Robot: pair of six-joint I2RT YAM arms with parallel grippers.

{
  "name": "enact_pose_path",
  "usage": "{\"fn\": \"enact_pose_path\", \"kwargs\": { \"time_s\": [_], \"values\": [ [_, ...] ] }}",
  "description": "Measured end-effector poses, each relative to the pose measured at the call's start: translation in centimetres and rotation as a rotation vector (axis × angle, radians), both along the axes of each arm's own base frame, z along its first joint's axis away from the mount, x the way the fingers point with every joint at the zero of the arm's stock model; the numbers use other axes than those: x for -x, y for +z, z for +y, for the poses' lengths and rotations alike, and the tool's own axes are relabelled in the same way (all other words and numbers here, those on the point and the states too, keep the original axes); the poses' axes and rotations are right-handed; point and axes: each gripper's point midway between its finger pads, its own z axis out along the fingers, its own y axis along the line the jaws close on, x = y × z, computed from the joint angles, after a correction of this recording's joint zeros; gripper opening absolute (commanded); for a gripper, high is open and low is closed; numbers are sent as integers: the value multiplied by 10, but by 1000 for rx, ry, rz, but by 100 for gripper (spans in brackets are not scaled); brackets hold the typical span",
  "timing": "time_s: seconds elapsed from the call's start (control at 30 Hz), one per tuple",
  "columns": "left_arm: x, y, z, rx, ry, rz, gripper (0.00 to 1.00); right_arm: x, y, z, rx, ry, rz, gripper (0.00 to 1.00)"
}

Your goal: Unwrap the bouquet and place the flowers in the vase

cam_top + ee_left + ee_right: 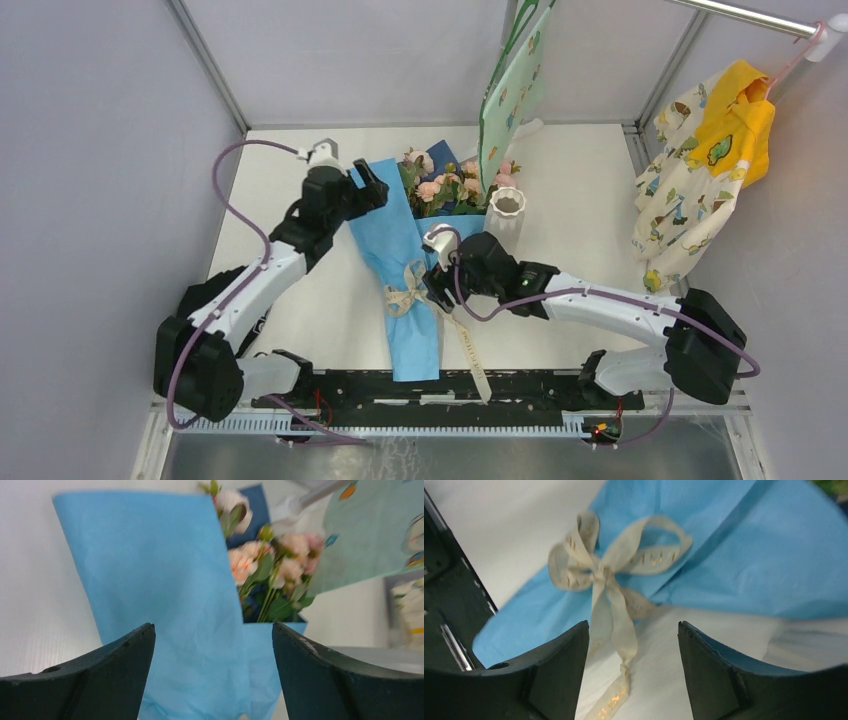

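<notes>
From the top view the task looks barely begun: the bouquet [385, 225] lies flat mid-table [290, 300], heads toward 12 o'clock and stem end toward 6, its cream ribbon bow [405, 295] still tied around the waist and the flowers [440, 185] still inside the wrap. The vase [505, 215], white, ribbed and round-mouthed, stands upright and empty at 3 o'clock of the blooms, just beside them. Untying, peeling the paper and lifting the stems all remain. The left gripper [372, 185] hangs over the wrap's upper left edge; the right gripper [437, 290] sits at 3 o'clock of the bow. In the left wrist view the left gripper [211, 630] has its dark curved fingers spread wide and holding nothing, over matte, faintly creased light-blue paper [160, 565], with a navy lining showing behind soft pink and peach roses on thin green stems at 1 o'clock, and a green patterned cloth [370, 535] hanging at 2 o'clock. In the right wrist view the right gripper [633, 627] is parted with a limp ribbon tail lying between the fingers, not pinched; the ribbon bow [599, 572], flat woven tape with gold lettering, sits at 11 o'clock.
</notes>
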Motion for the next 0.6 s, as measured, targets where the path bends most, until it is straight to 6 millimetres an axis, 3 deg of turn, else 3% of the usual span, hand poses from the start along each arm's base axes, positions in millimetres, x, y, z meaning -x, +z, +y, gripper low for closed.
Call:
{"fn": "enact_pose_path", "kwargs": {
  "time_s": [0.1,0.2,0.33,0.6],
  "values": [
    [11,-49,-18,-65,-30,106,91,16,-39,-22,59,-25,55,66],
    [23,-65,-30,-102,-50,133,91,24,-67,-37,105,-53,87,62],
    [27,-70,-36,-118,-53,129,91,20,-78,-38,115,-83,85,57],
    [43,-113,-21,-175,-27,202,91,11,-89,-28,107,-103,76,50]
  ]
}}
